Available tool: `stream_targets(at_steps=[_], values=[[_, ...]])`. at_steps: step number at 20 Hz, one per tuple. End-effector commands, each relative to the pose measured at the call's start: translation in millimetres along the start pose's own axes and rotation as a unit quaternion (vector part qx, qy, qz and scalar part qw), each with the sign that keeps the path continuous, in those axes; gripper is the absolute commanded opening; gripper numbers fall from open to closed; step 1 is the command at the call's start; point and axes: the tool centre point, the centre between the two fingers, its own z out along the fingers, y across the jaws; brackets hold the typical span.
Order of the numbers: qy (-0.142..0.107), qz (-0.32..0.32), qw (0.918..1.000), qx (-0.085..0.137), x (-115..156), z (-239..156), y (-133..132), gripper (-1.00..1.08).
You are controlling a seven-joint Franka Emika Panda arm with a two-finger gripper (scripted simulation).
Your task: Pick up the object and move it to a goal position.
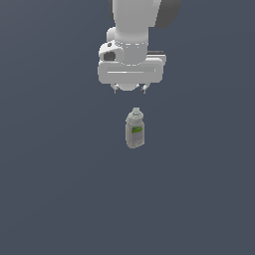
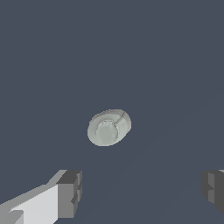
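Observation:
The object, a small grey-beige bottle (image 1: 135,129) with a pale cap and a green-and-white label, stands upright on the dark grey surface. My gripper (image 1: 129,90) hangs above it, a short way off, with its jaws spread wide and nothing between them. In the wrist view the bottle (image 2: 109,127) shows from above, cap towards the camera, apart from the two fingertips (image 2: 70,192), and the gripper (image 2: 142,190) is open.
Only the plain dark grey surface (image 1: 60,189) shows around the bottle. No other objects, edges or goal marker are in view.

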Motion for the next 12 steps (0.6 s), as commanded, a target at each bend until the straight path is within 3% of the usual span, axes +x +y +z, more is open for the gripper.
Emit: stream_targets(at_steps=[1, 12], values=[[0.000, 0.000, 1.0000, 0.000, 0.0, 0.0, 0.0, 1.00], [-0.010, -0.001, 1.0000, -0.001, -0.6, 6.2, 3.2, 1.00]])
